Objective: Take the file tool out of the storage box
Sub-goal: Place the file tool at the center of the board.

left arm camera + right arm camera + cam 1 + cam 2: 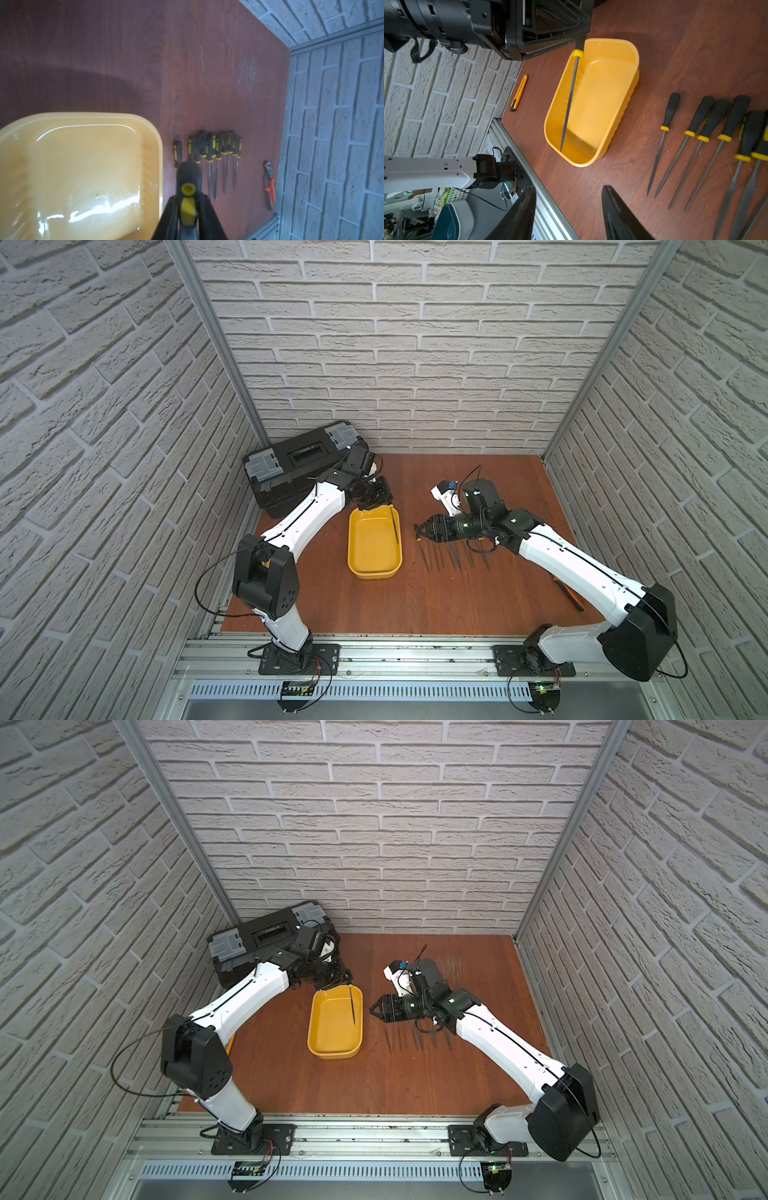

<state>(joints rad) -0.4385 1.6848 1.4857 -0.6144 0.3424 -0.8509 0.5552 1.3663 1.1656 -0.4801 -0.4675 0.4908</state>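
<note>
Handle of the file (395,526) is clamped by the left jaws, which are closed tight on it, just left of centre in both top views. The thin blade is pointed toward the lower edge of the frame, over the right-hand side of the yellow storage box (374,572). Whether its tip touches the box cannot be told. The right jaws are held apart with nothing between them, right of the box, above a row of files (453,558) laid on the worktop (415,605). A black toolbox (291,464) is seen at the worktop's upper left.
</note>
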